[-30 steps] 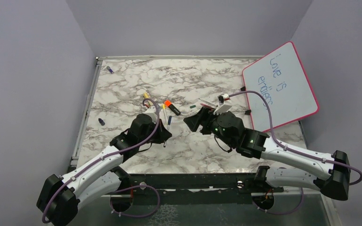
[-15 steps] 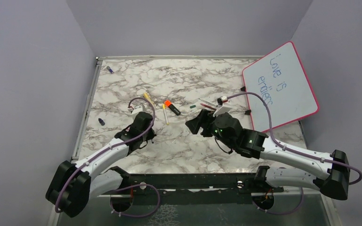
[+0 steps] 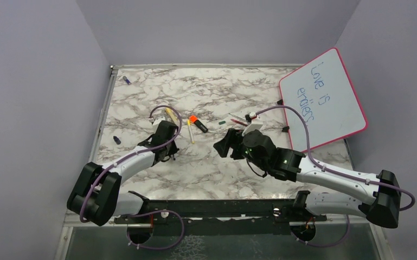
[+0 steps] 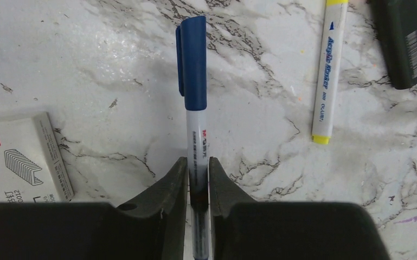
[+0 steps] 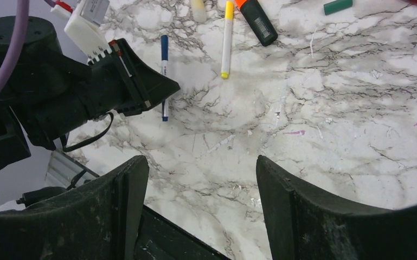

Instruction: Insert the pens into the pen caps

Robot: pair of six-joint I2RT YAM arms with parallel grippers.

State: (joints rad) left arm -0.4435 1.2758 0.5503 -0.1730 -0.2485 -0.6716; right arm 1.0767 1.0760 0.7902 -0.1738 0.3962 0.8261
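Observation:
A white pen with a blue cap (image 4: 197, 130) lies on the marble, cap end pointing away. My left gripper (image 4: 198, 169) is shut on its bare end, with its jaws close against both sides. The right wrist view shows that pen (image 5: 164, 59) flat on the table under the left gripper (image 5: 168, 93). A yellow-ended pen (image 4: 325, 76) lies just to its right. My right gripper (image 5: 201, 162) hangs open above bare marble with nothing in it. A green cap (image 5: 338, 6) and a dark blue cap (image 3: 117, 140) lie loose.
A thick black highlighter with an orange end (image 3: 198, 124) lies beyond the yellow-ended pen. A staple box (image 4: 24, 157) sits left of my left gripper. The pink-framed whiteboard (image 3: 325, 97) leans at the right. A dark red pen (image 3: 238, 122) lies by the right arm's cable.
My left arm has swung left and carried the blue-capped pen away from the centre and down to the table. Its jaws have eased slightly. The right arm has barely moved.

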